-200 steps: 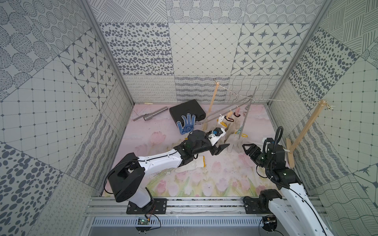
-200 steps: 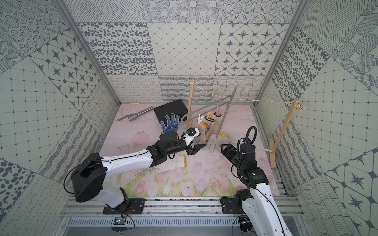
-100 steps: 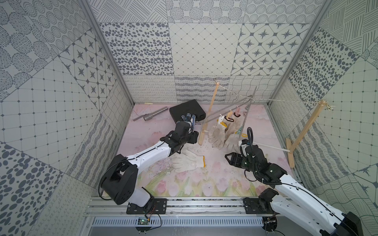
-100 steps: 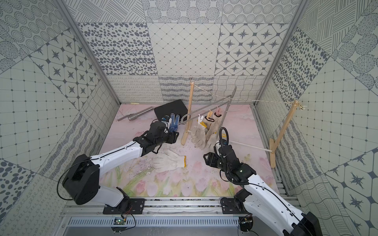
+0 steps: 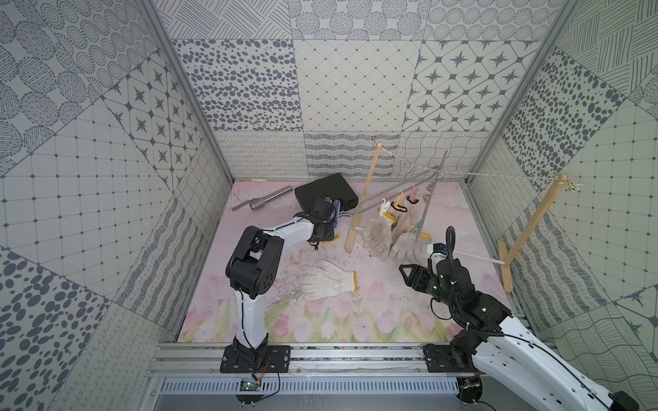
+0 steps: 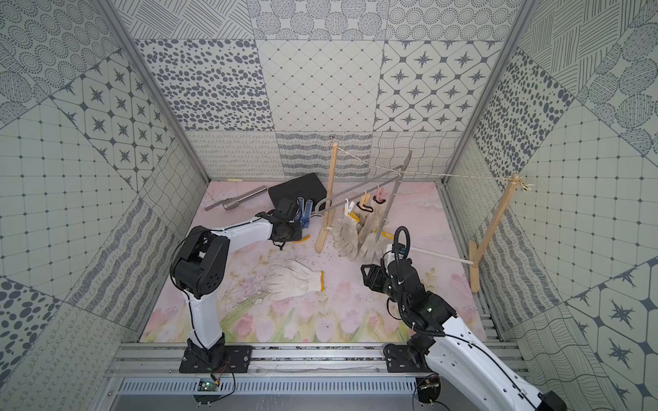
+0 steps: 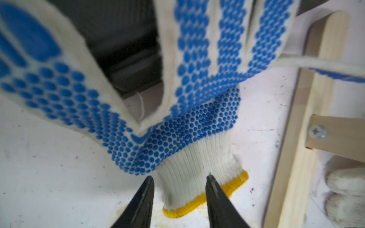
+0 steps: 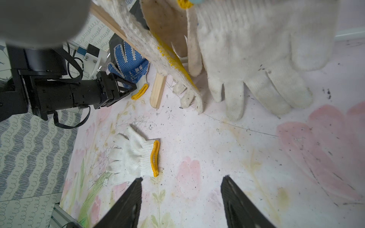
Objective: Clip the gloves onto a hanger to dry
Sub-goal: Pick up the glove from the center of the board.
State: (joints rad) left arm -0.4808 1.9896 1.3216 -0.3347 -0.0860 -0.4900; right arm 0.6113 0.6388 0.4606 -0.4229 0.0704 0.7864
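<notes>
**Left pincer at the blue glove's cuff, right one gaping over the mat**

Nearest the rail, a plain white glove (image 5: 325,283) lies flat on the flowered mat (image 5: 374,320). Its length runs across, fingers toward the left arm's side, yellow-edged cuff toward the right. Just beyond it the right pincer (image 8: 181,177) hangs wide open, holding nothing. Further in, dirty cream gloves (image 5: 379,236) dangle cuffs-up from pegs (image 5: 384,207) on the grey hanger (image 5: 427,210), their fingertips touching the mat. The hanger hooks on a string (image 5: 498,176) stretched between two wooden posts (image 5: 534,219), and its long arm slants down toward the left. Left of the hanger the blue-dotted glove (image 7: 187,122) lies lengthwise front to back, cuff nearest, fingers propped up on a black case (image 5: 325,188). White print marks its palm, too small to read. The left pincer (image 7: 179,177) sits half-closed with the cuff between its jaws; whether it pinches, I cannot tell. A metal tube (image 5: 265,201) lies at the back
</notes>
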